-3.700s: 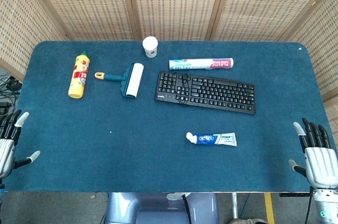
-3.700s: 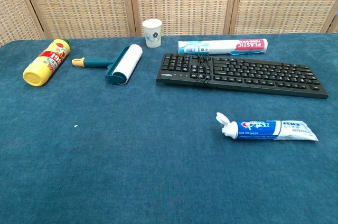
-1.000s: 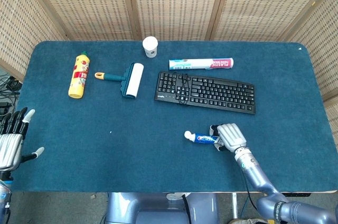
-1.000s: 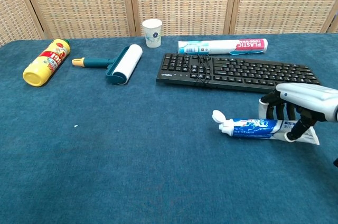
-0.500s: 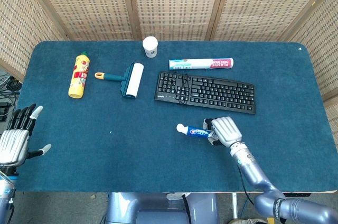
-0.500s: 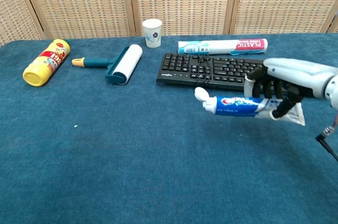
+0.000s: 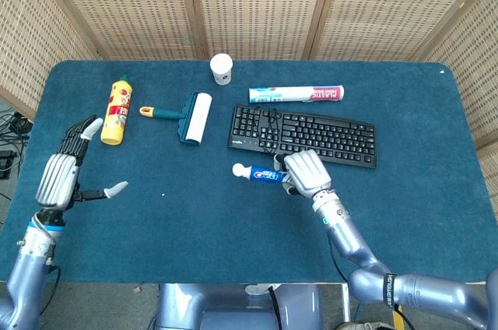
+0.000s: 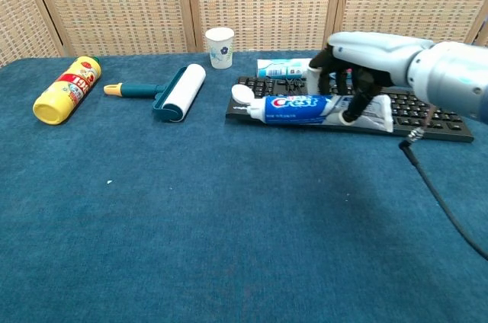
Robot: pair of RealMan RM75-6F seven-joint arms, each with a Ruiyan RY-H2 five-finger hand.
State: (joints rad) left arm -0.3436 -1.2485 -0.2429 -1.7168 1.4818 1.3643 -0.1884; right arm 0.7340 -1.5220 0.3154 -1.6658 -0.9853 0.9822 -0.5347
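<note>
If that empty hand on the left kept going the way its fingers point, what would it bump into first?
Probably the yellow bottle: the left hand is open, its fingers aimed up-table toward the bottle's near end. Its height is unclear, so it might pass over.

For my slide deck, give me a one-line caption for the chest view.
Right hand holds a toothpaste tube above the blue table, in front of the keyboard.

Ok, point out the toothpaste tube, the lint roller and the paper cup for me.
toothpaste tube [image 8: 293, 108], chest view, on the blue printed body.
lint roller [image 7: 199, 115], head view, on the white roll.
paper cup [image 8: 220, 49], chest view, on its side wall.
</note>
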